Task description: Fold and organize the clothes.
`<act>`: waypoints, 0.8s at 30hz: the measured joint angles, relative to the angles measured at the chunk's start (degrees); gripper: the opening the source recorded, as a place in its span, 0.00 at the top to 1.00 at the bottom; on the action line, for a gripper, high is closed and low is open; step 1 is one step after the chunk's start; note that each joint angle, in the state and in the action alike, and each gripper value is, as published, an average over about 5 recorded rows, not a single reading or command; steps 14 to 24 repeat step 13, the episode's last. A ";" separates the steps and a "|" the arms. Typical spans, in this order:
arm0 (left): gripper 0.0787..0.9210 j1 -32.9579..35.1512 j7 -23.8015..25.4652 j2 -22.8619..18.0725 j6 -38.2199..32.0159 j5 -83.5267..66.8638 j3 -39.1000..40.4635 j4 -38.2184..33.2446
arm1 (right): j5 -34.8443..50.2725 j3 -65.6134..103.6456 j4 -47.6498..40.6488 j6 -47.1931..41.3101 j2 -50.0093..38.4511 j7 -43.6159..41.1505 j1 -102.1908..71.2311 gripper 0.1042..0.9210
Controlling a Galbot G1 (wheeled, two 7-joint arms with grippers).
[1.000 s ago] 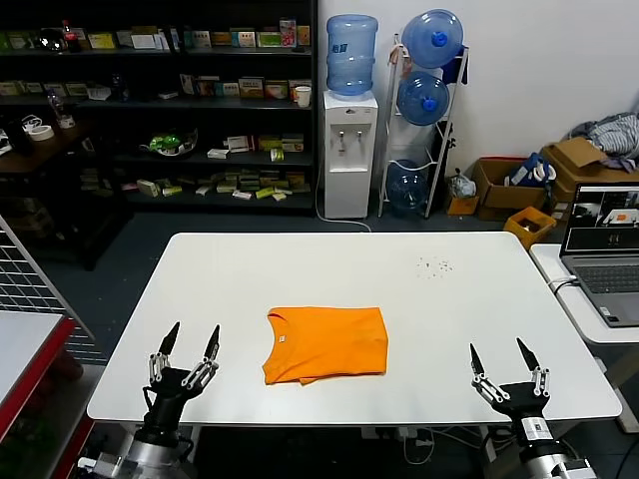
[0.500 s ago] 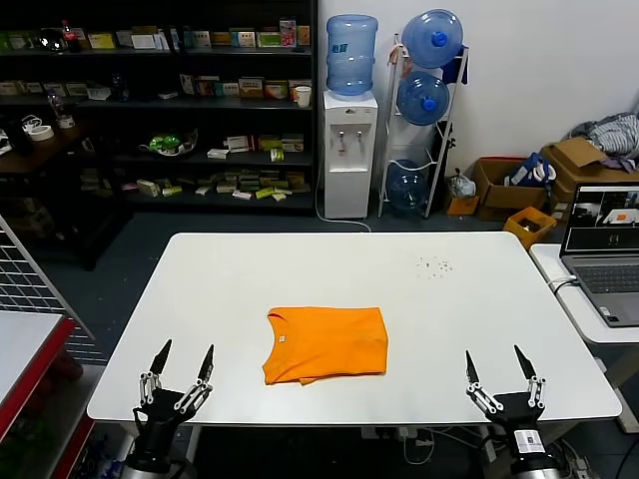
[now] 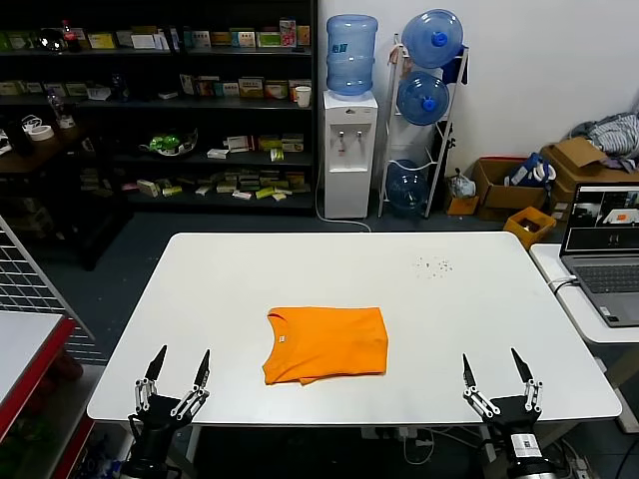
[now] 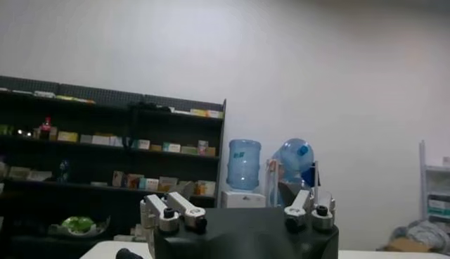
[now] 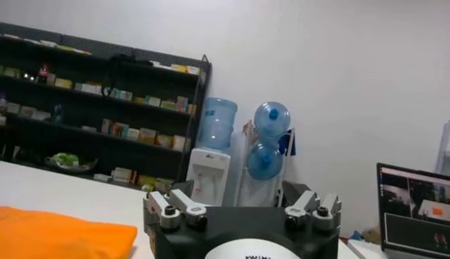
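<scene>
Lying folded: one orange T-shirt (image 3: pixel 325 343); two end effectors apparently empty.

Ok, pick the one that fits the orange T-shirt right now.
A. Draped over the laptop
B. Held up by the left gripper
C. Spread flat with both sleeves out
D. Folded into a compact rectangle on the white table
D: the orange T-shirt lies folded into a rectangle on the white table, with both grippers open and clear of it at the near edge.

One orange T-shirt (image 3: pixel 326 343), one table (image 3: pixel 250 269), two claws, four water bottles, one laptop (image 3: pixel 602 249).
</scene>
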 measured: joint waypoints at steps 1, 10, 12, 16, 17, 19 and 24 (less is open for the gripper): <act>0.12 0.04 -0.06 -0.01 -0.04 0.01 0.04 0.07 | -0.03 -0.03 -0.05 0.00 0.01 -0.01 0.01 0.12; 0.12 -0.05 -0.41 -0.15 -0.12 0.03 0.17 0.32 | 0.05 -0.13 -0.24 -0.24 0.13 -0.01 0.24 0.12; 0.12 -0.10 -0.43 -0.24 -0.12 0.04 0.21 0.34 | 0.09 -0.14 -0.30 -0.28 0.15 -0.01 0.28 0.12; 0.12 -0.12 -0.43 -0.28 -0.11 0.05 0.22 0.35 | 0.11 -0.14 -0.32 -0.30 0.15 -0.01 0.29 0.12; 0.12 -0.12 -0.43 -0.28 -0.11 0.05 0.22 0.35 | 0.11 -0.14 -0.32 -0.30 0.15 -0.01 0.29 0.12; 0.12 -0.12 -0.43 -0.28 -0.11 0.05 0.22 0.35 | 0.11 -0.14 -0.32 -0.30 0.15 -0.01 0.29 0.12; 0.12 -0.12 -0.43 -0.28 -0.11 0.05 0.22 0.35 | 0.11 -0.14 -0.32 -0.30 0.15 -0.01 0.29 0.12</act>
